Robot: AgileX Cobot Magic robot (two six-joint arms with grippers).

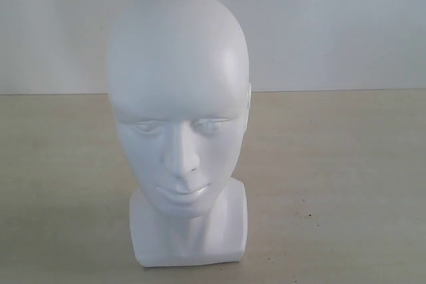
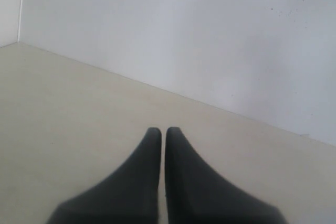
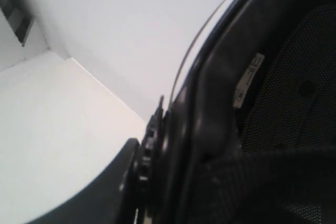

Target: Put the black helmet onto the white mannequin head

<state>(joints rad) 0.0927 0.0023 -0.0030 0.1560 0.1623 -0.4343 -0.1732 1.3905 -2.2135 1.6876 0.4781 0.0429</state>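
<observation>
White mannequin head [image 1: 178,118] upright on table [image 1: 346,184], face to cam | L gripper [image 2: 163,132] clenched, empty, above table | R gripper [image 3: 152,156] grasping black helmet [image 3: 220,77], mesh lining [image 3: 294,108] visible

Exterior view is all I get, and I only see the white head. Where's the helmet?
Observer: The right gripper seems to hold the helmet by its rim.
Operator: What can you see of it?
Observer: Its inside: the mesh lining and the strap fill that wrist view.
Operator: And the other gripper?
Observer: The left gripper is shut with nothing in it, above the table.
</observation>
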